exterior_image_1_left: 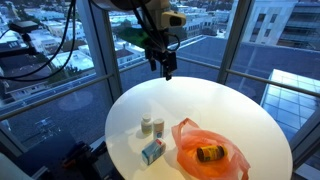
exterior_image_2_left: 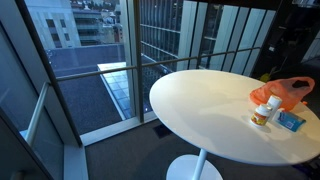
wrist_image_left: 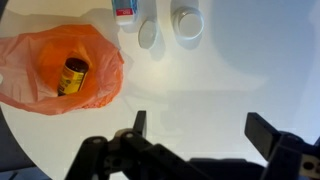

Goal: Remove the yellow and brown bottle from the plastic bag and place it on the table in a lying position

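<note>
The yellow and brown bottle (exterior_image_1_left: 209,153) lies inside the orange plastic bag (exterior_image_1_left: 215,162) on the round white table (exterior_image_1_left: 200,110). It also shows in the wrist view (wrist_image_left: 73,75), within the bag (wrist_image_left: 40,70) at the upper left. In an exterior view only the bag (exterior_image_2_left: 285,92) shows. My gripper (exterior_image_1_left: 166,68) hangs high above the table's far side, well away from the bag. In the wrist view its fingers (wrist_image_left: 200,130) are spread wide over bare tabletop, with nothing between them.
Two small white bottles (exterior_image_1_left: 153,126) and a blue and white box (exterior_image_1_left: 153,151) stand next to the bag; they also show in the wrist view (wrist_image_left: 186,20). Railings and glass walls surround the table. The table edge is close on some sides only.
</note>
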Tool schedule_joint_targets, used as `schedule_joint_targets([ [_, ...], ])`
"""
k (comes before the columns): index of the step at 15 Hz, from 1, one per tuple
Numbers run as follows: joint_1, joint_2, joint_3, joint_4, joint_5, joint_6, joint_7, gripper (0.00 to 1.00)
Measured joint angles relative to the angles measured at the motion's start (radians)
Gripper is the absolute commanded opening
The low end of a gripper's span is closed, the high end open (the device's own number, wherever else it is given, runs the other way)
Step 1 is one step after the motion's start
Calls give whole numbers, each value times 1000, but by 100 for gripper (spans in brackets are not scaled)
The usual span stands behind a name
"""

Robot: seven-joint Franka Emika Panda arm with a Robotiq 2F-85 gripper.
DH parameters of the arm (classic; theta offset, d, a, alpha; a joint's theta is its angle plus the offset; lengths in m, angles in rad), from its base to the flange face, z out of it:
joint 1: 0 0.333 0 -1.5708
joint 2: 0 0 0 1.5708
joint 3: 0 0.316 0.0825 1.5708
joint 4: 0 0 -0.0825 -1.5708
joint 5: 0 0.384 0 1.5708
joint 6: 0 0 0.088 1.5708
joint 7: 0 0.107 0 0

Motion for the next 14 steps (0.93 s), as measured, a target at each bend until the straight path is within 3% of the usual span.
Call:
schedule_joint_targets([
  [14, -139, 274, -153, 211, 37, -60, 81, 100],
])
